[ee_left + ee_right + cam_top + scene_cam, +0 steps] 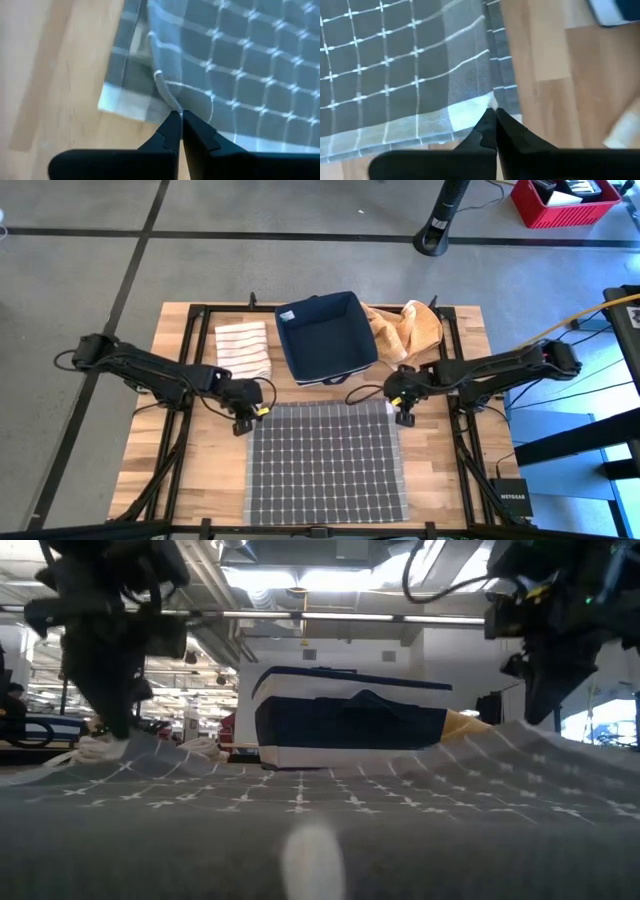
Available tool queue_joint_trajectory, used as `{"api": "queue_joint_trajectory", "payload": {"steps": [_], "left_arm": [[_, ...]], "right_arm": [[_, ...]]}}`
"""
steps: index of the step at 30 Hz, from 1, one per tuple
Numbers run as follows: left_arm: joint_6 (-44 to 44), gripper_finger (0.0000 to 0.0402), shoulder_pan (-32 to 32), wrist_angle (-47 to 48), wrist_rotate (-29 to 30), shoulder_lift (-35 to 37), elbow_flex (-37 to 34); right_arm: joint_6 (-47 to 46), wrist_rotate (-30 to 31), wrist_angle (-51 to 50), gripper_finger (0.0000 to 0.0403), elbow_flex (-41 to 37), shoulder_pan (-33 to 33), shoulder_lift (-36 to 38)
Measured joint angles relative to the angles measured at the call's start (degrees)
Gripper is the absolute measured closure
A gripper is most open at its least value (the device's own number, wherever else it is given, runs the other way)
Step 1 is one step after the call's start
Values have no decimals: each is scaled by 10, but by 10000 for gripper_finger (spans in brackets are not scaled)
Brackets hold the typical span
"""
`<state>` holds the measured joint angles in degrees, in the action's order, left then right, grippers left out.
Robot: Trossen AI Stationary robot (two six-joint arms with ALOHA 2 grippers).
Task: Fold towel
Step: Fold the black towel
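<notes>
Two grippers [243, 423] [404, 416], one grey towel [325, 465], pinched.

1. Both arms are dark, near-black, built of slender link segments joined by bulkier rounded joint housings.
2. Left gripper [244, 423]: black body with a small yellow marking at its wrist end.
3. Right gripper [404, 414]: black body with a small yellow spot near the wrist.
4. Thin black cables loop beside each wrist and along the links.
5. Fingers [170, 131] are matte black, smooth-surfaced, tapering to narrow pointed tips; the right pair [489, 126] is alike.
</notes>
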<state>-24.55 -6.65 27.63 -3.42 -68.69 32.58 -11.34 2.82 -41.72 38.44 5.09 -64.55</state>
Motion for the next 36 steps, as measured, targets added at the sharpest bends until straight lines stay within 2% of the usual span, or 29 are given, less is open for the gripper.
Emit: {"api": "queue_joint_trajectory", "payload": {"steps": [4, 7, 15, 21, 29, 36], "left_arm": [[4, 400, -14, -2, 49, 15, 13], [1, 399, -12, 10, 61, 15, 13], [9, 399, -10, 21, 155, 12, 6], [20, 400, 9, 12, 185, 8, 6], [41, 395, 15, -25, 230, -12, 6], [51, 387, 29, -38, 251, -31, 5]], "right_arm": [[-31, 36, -28, 401, 6, 30, 28], [-66, 65, -69, 402, 6, 47, 40], [-106, 150, -109, 402, 6, 65, 35], [-138, 198, -123, 403, 5, 65, 5], [-154, 224, -127, 400, 5, 56, -65], [-170, 255, -127, 364, 5, 57, -115]]}}
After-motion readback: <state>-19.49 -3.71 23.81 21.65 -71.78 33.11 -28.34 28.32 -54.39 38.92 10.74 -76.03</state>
